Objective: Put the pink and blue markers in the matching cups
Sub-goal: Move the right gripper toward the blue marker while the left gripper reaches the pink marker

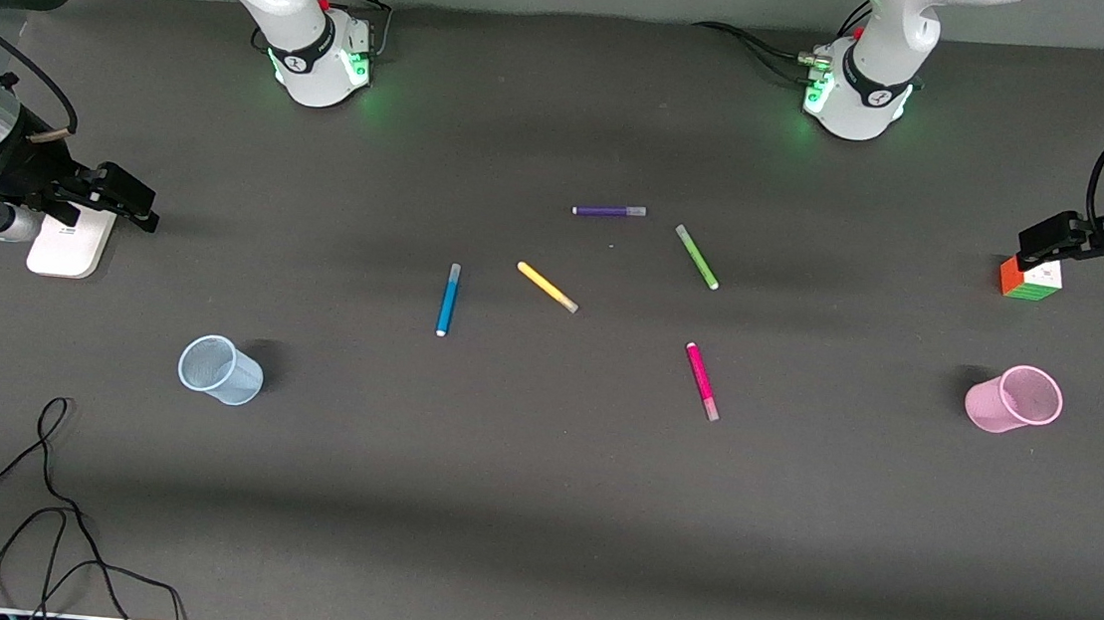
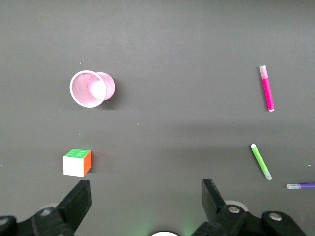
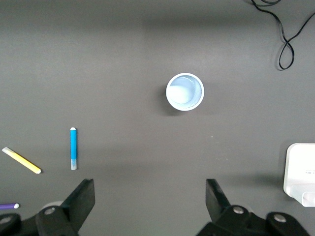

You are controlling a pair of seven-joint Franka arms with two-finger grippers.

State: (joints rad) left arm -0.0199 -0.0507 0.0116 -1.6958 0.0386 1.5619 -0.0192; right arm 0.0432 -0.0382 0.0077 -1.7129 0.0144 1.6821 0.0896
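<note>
The blue marker [image 1: 448, 299] lies flat near the table's middle, toward the right arm's end; it also shows in the right wrist view [image 3: 73, 147]. The pink marker [image 1: 703, 381] lies flat nearer the front camera, toward the left arm's end, and shows in the left wrist view [image 2: 267, 89]. The pale blue cup [image 1: 220, 370] [image 3: 185, 92] stands at the right arm's end. The pale pink cup [image 1: 1014, 398] [image 2: 93, 88] stands at the left arm's end. My right gripper [image 1: 127, 198] [image 3: 150, 189] is open and empty above the table. My left gripper [image 1: 1052, 244] [image 2: 146, 189] is open and empty, over the cube.
A purple pen [image 1: 609, 211], a green pen [image 1: 697, 256] and a yellow pen [image 1: 547, 287] lie around the middle. A colour cube [image 1: 1031, 279] sits under the left gripper. A white device [image 1: 70, 243] lies under the right gripper. A black cable [image 1: 45, 505] loops near the front edge.
</note>
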